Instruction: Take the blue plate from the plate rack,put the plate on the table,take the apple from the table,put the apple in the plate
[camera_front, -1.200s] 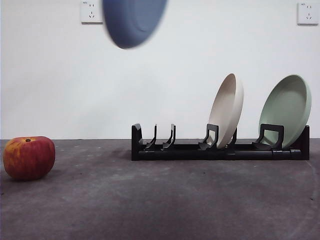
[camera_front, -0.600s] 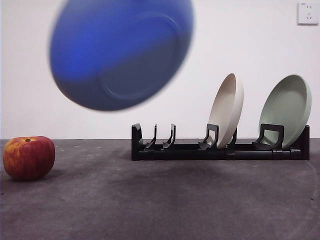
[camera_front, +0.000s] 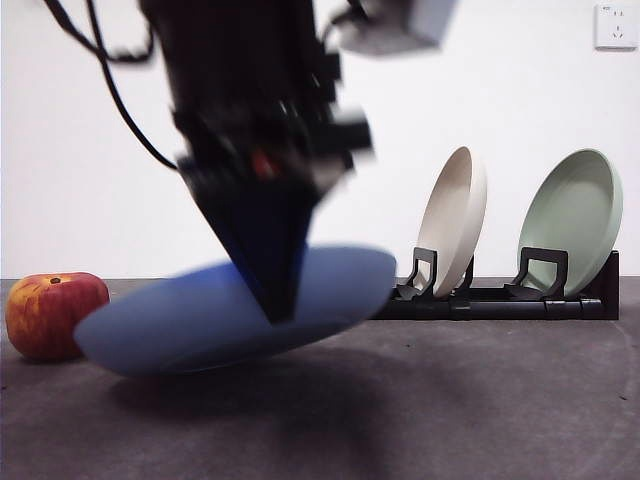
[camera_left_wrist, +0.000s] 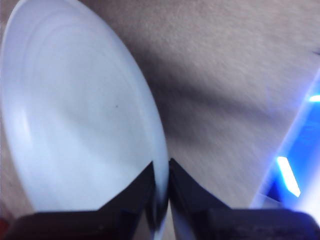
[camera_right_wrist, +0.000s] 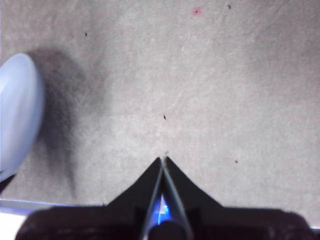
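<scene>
My left gripper (camera_front: 275, 300) comes down from above, shut on the rim of the blue plate (camera_front: 200, 315). The plate lies almost flat, slightly tilted, very low over the table (camera_front: 450, 400), in front of the left end of the plate rack (camera_front: 500, 300). The left wrist view shows the jaws (camera_left_wrist: 161, 167) pinching the plate's rim (camera_left_wrist: 75, 115). The apple (camera_front: 50, 312) sits on the table at the far left, just behind the plate's left edge. My right gripper (camera_right_wrist: 163, 160) is shut and empty above bare table, with the plate's edge (camera_right_wrist: 17, 110) off to one side.
A beige plate (camera_front: 455, 215) and a pale green plate (camera_front: 572, 215) stand upright in the rack's right slots. A white wall with a socket (camera_front: 614, 26) is behind. The arm hides the rack's left slots.
The blue plate has dropped from high in the air to just above the table and turned from upright to almost flat. The left arm has come into view with it.
</scene>
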